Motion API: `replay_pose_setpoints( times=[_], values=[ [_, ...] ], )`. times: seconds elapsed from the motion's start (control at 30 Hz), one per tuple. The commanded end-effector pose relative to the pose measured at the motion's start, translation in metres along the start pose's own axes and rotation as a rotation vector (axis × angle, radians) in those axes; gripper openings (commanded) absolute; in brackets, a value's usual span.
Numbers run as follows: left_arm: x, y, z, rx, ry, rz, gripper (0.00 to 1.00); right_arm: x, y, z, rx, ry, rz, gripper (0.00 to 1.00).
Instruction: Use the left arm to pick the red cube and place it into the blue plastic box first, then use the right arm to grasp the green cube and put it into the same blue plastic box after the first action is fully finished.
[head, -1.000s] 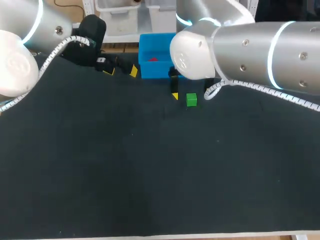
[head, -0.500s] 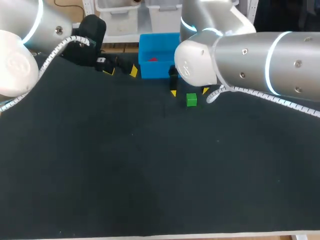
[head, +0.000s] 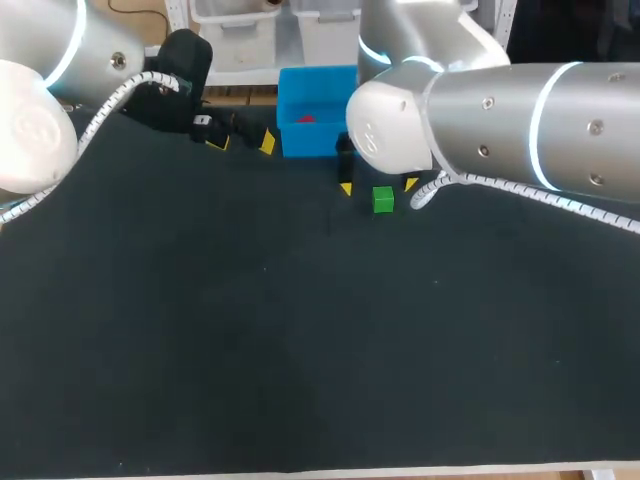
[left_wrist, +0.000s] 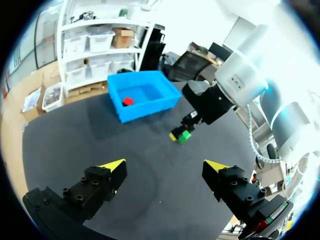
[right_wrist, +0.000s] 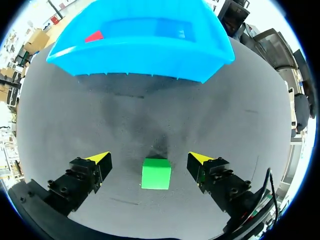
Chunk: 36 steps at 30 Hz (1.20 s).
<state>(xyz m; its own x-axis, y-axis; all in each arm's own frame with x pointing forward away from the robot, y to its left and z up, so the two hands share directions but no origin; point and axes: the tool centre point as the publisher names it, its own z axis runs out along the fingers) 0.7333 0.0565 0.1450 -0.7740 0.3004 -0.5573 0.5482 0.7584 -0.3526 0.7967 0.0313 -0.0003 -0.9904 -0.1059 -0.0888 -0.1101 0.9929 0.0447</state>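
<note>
The green cube rests on the dark table, between the spread fingers of my open right gripper, neither finger touching it. Just beyond it stands the blue plastic box with the red cube lying inside. My left gripper hangs open and empty to the left of the box. From the left wrist view the box, the red cube in it and the green cube under my right arm all show ahead.
The black table mat stretches wide toward the near edge. My right arm's large body hangs over the area right of the box.
My right gripper has come down around the green cube, its second yellow tip now showing on the cube's right. Left arm unchanged.
</note>
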Motion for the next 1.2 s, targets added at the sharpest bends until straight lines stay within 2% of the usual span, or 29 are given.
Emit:
replay_pose_setpoints(
  times=[0.03,1.2],
  values=[
    [0.0009,0.0015,-0.0003,0.008,-0.005,0.003,1.0,0.004,-0.0008,-0.0007,0.0,-0.009,0.002,1.0],
    [0.0009,0.0015,-0.0003,0.008,-0.005,0.003,1.0,0.0046,-0.0065,-0.0001,0.006,-0.009,0.024,1.0]
  ],
)
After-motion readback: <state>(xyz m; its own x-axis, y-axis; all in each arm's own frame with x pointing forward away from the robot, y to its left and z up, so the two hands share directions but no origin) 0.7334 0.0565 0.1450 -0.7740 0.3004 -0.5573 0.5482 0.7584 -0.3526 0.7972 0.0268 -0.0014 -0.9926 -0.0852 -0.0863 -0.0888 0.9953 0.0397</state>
